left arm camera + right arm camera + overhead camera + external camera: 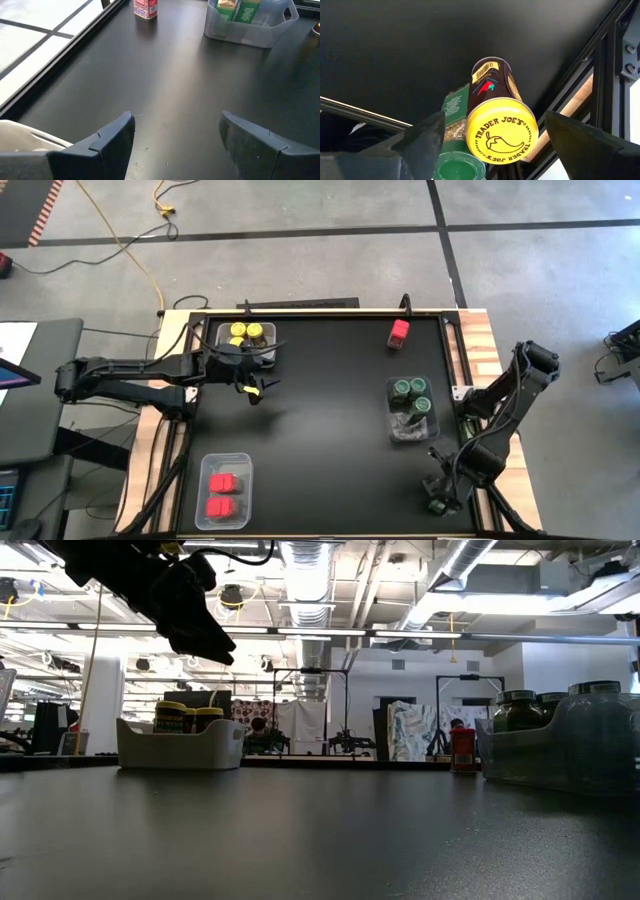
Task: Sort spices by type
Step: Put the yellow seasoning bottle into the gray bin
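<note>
- A dark spice jar with a round yellow lid (497, 122) stands upright at the near right corner of the black table (320, 440), between the right gripper's (440, 502) widely spread jaws, which do not grip it. Its lid reads "TRADER JOE'S" above a chili pepper drawing; a barcode and a red pepper mark show on its side.
- Touching it stands a jar with a green lid (460, 167), cut off by the picture's edge; its green label is too small to read.
- From above, both jars are mostly hidden under the right gripper.
- Three green-lidded jars (411, 389) stand in a clear plastic bin (412, 430) on the right side of the table.
- Yellow-lidded jars (245, 333) fill a clear bin (272, 356) at the far left, partly covered by the left arm.
- Red blocky containers (223, 492) sit in a clear bin (240, 460) at the near left.
- One red blocky container (399, 332) stands alone at the far edge; its print is unreadable.
- The left gripper (252, 385) hangs above the table beside the yellow bin, jaws apart and empty.
</note>
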Controlling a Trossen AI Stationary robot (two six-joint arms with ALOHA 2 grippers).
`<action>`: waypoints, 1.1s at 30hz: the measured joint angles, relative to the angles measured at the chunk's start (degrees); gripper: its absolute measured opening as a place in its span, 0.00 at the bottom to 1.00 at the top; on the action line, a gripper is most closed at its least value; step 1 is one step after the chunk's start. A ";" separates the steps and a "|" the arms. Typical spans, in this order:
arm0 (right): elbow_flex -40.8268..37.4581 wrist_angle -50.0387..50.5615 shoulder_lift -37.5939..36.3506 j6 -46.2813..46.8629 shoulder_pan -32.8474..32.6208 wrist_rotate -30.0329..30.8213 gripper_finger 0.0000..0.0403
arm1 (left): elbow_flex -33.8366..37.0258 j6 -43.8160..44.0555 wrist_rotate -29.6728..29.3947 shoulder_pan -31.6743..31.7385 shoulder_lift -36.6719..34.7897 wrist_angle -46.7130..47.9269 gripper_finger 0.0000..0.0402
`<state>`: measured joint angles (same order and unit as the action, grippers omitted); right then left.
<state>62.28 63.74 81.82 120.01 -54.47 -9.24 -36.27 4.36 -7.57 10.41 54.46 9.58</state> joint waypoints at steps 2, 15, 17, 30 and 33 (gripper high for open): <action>0.00 -0.02 0.00 0.08 -0.15 -0.86 0.93 | 0.00 0.00 0.00 0.02 0.00 0.00 0.69; -2.35 -4.58 0.00 1.84 -1.47 -3.36 0.91 | 0.00 0.00 0.00 0.00 0.00 0.02 0.69; -2.81 -6.06 0.00 1.68 -1.47 -3.33 0.89 | 0.00 -0.01 0.00 0.00 0.00 0.03 0.69; -4.55 -6.27 0.04 2.58 -1.32 -2.81 0.65 | 0.00 -0.02 0.00 0.00 0.00 0.50 0.69; -4.52 -6.39 0.04 2.56 -1.17 -2.79 0.63 | 0.00 -0.02 0.00 0.01 0.00 0.48 0.69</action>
<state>57.76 57.35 81.87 122.56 -55.64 -12.03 -36.27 4.34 -7.57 10.43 54.46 10.07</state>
